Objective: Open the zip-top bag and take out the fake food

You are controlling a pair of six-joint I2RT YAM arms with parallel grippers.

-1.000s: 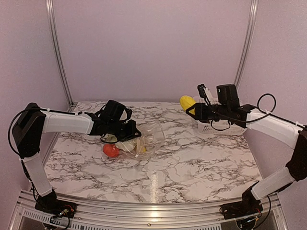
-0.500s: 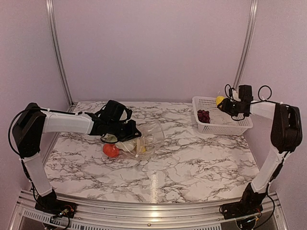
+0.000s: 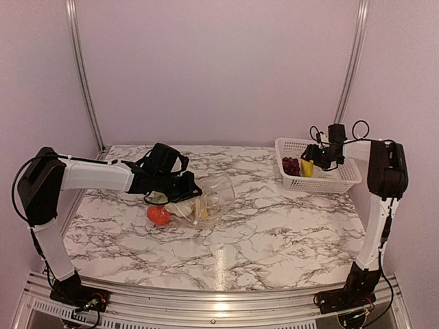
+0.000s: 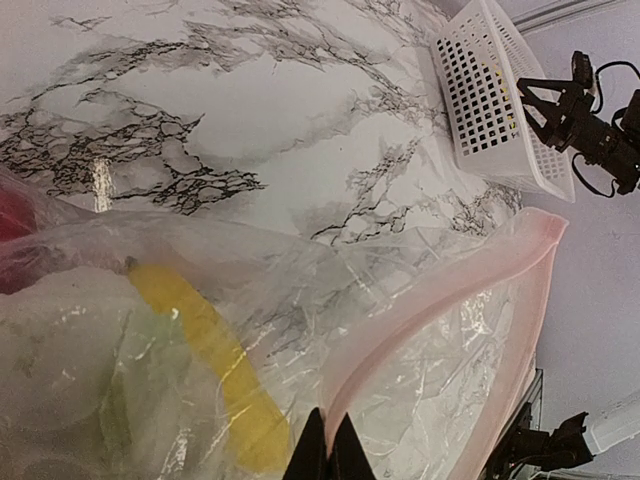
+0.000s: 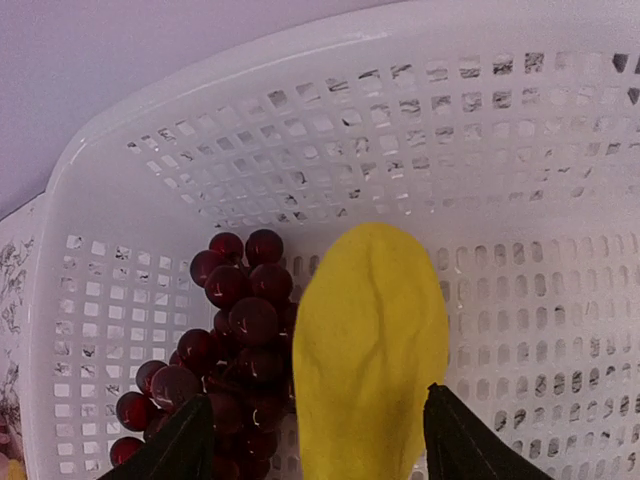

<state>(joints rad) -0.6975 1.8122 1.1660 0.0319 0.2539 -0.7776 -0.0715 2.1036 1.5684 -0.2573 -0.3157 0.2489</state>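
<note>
Change: a second ago the right gripper (image 3: 312,162) was carrying the yellow piece (image 3: 307,168) over the table (image 3: 274,226). Now it is down in the white basket (image 3: 329,181) at the table's 2 o'clock. In the right wrist view the yellow piece (image 5: 370,340) lies on the basket floor, just at 3 o'clock of the grape cluster (image 5: 235,340) and touching it. The fingers are spread wide either side and the left one is clear of it, so I read it as let go.

The left gripper (image 4: 325,455) hasn't moved. Its jaws are pinched tight on the pink zip edge of the zip-top bag (image 4: 430,330), holding the mouth open toward 3 o'clock. The bag sits at the table's 9–10 o'clock.

Two items are out, so the task is partly done. A second yellow piece (image 4: 215,360) is inside the bag. The orange-red ball (image 3: 158,215) is at the bag's 8 o'clock corner; I can't tell whether it is in or out. Likely next: the right arm goes back to the bag mouth.
</note>
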